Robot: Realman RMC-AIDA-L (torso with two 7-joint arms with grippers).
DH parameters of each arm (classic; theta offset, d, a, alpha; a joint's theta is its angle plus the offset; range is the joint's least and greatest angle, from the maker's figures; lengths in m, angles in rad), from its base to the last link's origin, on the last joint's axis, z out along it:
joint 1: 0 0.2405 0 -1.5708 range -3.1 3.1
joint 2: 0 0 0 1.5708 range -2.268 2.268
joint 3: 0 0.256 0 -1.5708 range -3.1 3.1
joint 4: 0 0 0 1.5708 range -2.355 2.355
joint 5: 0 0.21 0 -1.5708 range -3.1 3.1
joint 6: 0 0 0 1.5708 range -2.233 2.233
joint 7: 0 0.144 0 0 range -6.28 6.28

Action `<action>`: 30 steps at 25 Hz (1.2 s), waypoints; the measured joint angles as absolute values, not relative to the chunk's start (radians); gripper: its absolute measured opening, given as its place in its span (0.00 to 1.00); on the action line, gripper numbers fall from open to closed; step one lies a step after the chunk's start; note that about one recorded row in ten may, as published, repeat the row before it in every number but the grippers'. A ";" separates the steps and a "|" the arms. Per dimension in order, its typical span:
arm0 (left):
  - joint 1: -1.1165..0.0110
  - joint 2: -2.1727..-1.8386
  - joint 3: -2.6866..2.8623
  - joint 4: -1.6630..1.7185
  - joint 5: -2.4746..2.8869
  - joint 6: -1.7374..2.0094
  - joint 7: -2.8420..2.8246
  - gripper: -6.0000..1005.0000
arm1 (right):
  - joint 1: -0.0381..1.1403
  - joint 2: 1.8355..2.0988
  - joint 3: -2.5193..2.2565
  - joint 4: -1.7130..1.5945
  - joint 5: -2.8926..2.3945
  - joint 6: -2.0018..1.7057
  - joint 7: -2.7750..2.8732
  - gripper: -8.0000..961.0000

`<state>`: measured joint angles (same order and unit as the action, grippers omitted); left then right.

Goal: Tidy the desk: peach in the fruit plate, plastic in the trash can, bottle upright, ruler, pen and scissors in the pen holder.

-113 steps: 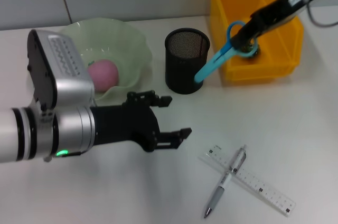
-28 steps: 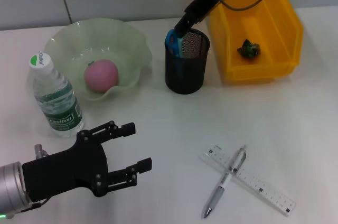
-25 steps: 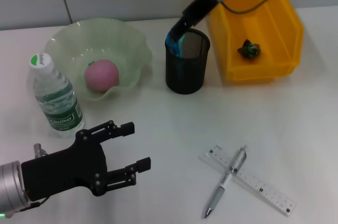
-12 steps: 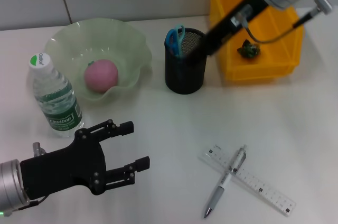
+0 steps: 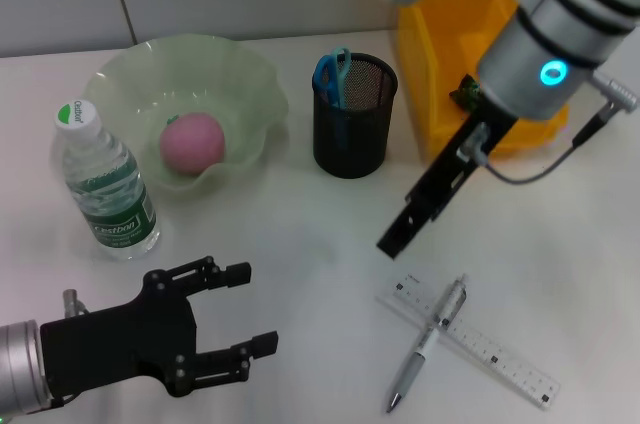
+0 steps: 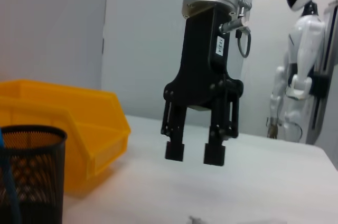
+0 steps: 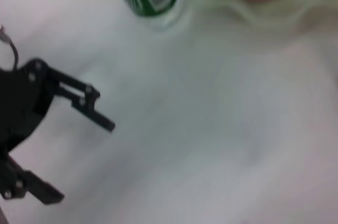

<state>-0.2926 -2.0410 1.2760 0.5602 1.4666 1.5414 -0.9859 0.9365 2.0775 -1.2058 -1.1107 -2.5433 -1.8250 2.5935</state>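
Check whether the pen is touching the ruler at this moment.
Touching. In the head view the pen lies diagonally across the ruler, overlapping it flat on the desk. The right gripper hangs above them, clear of both.

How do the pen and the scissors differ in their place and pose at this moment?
The scissors stand upright inside the black mesh pen holder, with only the blue handles showing above its rim. The pen lies flat on the desk, outside the holder. The pen also crosses over the clear ruler, while the scissors touch no other loose item. No gripper holds either one.
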 joint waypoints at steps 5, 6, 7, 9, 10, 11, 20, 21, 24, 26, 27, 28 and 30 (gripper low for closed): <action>-0.289 -2.036 1.269 0.560 1.478 1.532 -0.988 0.78 | 0.923 2.080 -1.254 -1.052 -2.547 -1.777 2.601 0.71; -0.289 -2.036 1.269 0.560 1.478 1.532 -0.988 0.78 | 0.923 2.080 -1.254 -1.052 -2.547 -1.777 2.601 0.71; -0.288 -2.036 1.263 0.559 1.478 1.530 -0.988 0.78 | 0.919 2.080 -1.281 -1.037 -2.558 -1.757 2.610 0.71; -0.287 -2.037 1.262 0.558 1.478 1.530 -0.988 0.78 | 0.916 2.081 -1.296 -1.034 -2.563 -1.748 2.617 0.71; -0.287 -2.038 1.261 0.558 1.478 1.527 -0.988 0.78 | 0.910 2.081 -1.332 -1.032 -2.577 -1.730 2.636 0.71; -0.287 -2.038 1.261 0.558 1.478 1.527 -0.988 0.78 | 0.910 2.081 -1.332 -1.032 -2.577 -1.730 2.636 0.71; -0.290 -2.037 1.261 0.549 1.479 1.517 -0.988 0.78 | 0.895 2.086 -1.460 -1.025 -2.593 -1.681 2.744 0.70; -0.290 -2.037 1.261 0.549 1.479 1.517 -0.988 0.78 | 0.895 2.086 -1.460 -1.025 -2.593 -1.681 2.744 0.70; -0.295 -2.035 1.261 0.543 1.480 1.515 -0.988 0.78 | 0.894 2.087 -1.498 -1.024 -2.590 -1.666 2.774 0.70; -0.296 -2.034 1.262 0.543 1.481 1.515 -0.988 0.78 | 0.890 2.088 -1.530 -1.025 -2.585 -1.651 2.797 0.70; -0.296 -2.033 1.263 0.543 1.481 1.514 -0.988 0.78 | 0.888 2.088 -1.543 -1.027 -2.582 -1.645 2.806 0.70; -0.296 -2.033 1.264 0.543 1.481 1.514 -0.988 0.78 | 0.885 2.088 -1.564 -1.032 -2.575 -1.632 2.819 0.70; -0.297 -2.033 1.266 0.543 1.481 1.513 -0.988 0.78 | 0.885 2.089 -1.571 -1.033 -2.571 -1.621 2.827 0.70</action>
<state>-0.2970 -2.0328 1.2662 0.5427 1.4808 1.5133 -0.9879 0.8849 2.0893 -1.5706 -1.0330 -2.5705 -1.6206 2.8267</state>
